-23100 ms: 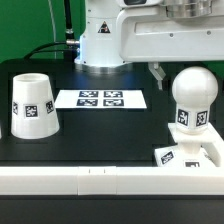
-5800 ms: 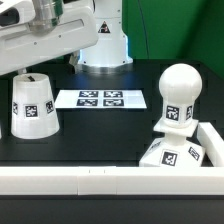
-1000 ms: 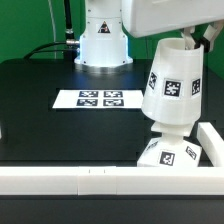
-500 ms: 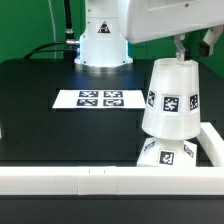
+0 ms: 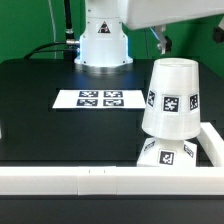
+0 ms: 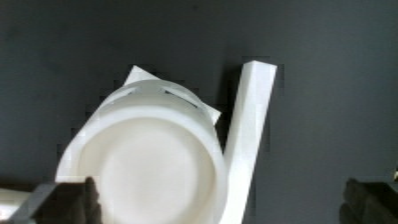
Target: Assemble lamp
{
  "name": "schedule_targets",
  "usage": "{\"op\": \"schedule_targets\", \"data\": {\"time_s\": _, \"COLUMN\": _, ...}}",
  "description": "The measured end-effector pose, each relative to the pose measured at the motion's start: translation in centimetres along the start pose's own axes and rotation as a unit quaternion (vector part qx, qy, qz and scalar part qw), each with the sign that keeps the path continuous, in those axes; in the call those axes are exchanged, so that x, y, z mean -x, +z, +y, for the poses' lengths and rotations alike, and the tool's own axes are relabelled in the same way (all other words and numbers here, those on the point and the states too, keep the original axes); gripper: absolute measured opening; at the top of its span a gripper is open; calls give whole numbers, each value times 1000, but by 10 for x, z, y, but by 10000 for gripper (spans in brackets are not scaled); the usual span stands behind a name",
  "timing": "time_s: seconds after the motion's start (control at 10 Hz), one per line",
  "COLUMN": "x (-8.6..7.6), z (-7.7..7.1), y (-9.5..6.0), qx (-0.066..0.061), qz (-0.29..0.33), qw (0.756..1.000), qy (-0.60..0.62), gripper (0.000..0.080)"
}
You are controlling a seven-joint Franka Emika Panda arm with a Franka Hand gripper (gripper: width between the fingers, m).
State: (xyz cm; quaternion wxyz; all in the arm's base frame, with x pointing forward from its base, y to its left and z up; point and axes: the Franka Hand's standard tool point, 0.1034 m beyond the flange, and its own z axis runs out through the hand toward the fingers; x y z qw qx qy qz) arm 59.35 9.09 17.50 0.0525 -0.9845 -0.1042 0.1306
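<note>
At the exterior view's right, near the front of the black table (image 5: pixel 60 115), the lamp stands put together: the shade (image 5: pixel 171 96) sits narrow end up over the bulb, which it hides, and under its wide rim the base (image 5: pixel 166 153) shows three of its square tags. The shade carries three tags on its side and stands a little tilted, its top leaning toward the exterior view's right. The base lies in the corner made by the white rail (image 5: pixel 90 179) along the table's front edge and the white wall (image 5: pixel 211 140) at the right, just beside both.

The gripper (image 5: pixel 190 40) hangs above the shade and clear of it. One dark finger (image 5: pixel 160 41) shows above the left part of the shade's top and another at the picture's right edge, so the jaws stand wide apart, wider than the shade's top, with nothing between them. In the wrist view the shade (image 6: pixel 151 160) is seen from above as a pale round top, the white wall (image 6: pixel 249 140) runs just beside it, and the two dark fingertips (image 6: pixel 68 198) sit at either side, apart from the shade.

Farther back, well apart from the lamp, the marker board (image 5: pixel 98 99) lies flat on the table, and behind it rises the robot's white base (image 5: pixel 102 35).
</note>
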Motion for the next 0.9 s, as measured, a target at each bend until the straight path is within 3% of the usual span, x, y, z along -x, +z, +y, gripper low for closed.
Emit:
{"op": "schedule_targets", "data": {"time_s": 0.1, "x": -2, "z": -5, "y": -7, "qx": 20, "qz": -6, "qw": 1000, "qy": -9, "gripper": 695}}
{"op": "schedule_targets", "data": {"time_s": 0.2, "x": -4, "z": -11, "y": -8, "qx": 30, "qz": -7, "qw": 999, "qy": -18, "gripper": 695}}
{"op": "schedule_targets", "data": {"time_s": 0.9, "x": -4, "z": -13, "y": -5, "qx": 30, "qz": -9, "qw": 999, "qy": -20, "gripper": 699}}
